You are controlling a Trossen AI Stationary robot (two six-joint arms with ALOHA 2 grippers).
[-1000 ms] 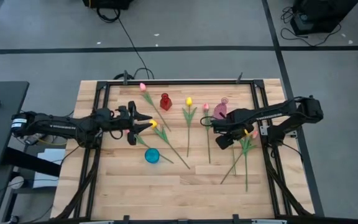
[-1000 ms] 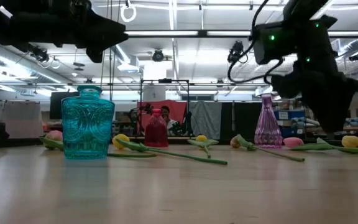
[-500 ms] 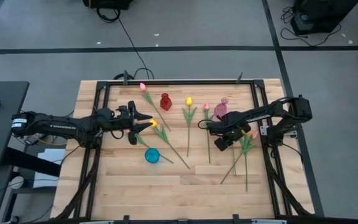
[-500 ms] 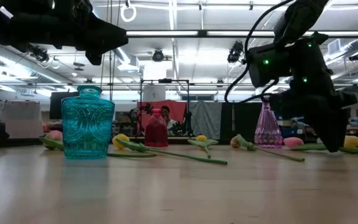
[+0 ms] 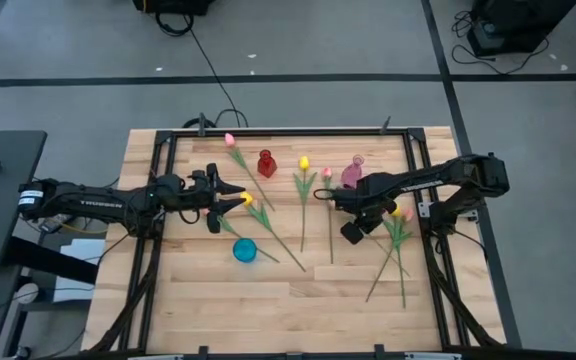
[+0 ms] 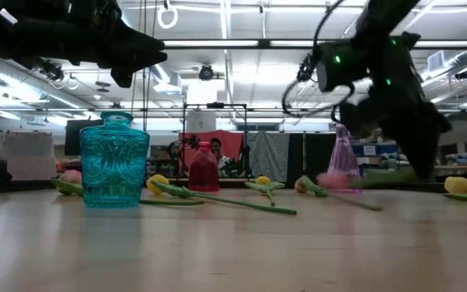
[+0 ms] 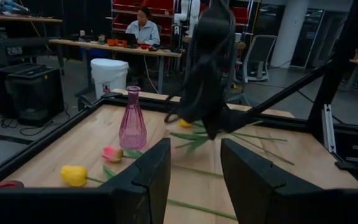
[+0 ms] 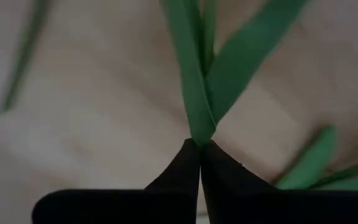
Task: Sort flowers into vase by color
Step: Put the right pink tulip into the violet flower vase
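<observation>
Right pincer (image 5: 352, 226) has closed on a flower stem (image 8: 191, 93), lifting it off worktop (image 5: 268, 300) near pink vase (image 5: 353, 174). Step: pick-up done; next, carry to matching vase. Left pincer (image 5: 230, 198) apart, hovers w/o load.

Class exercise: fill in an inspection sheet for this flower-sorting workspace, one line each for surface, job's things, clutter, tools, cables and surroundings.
Surface: wooden table inside a black frame.
Job's things: yellow and pink tulips lie scattered; red vase, pink vase and blue vase stand upright with no flowers in them.
Clutter: nothing seen.
Tools: right tool shut on a green tulip stem, near the pink vase; left tool open, held above the table by a yellow tulip.
Cables: black cable runs across the floor to the table's far edge.
Surroundings: a person sits at a desk beyond the table.
</observation>
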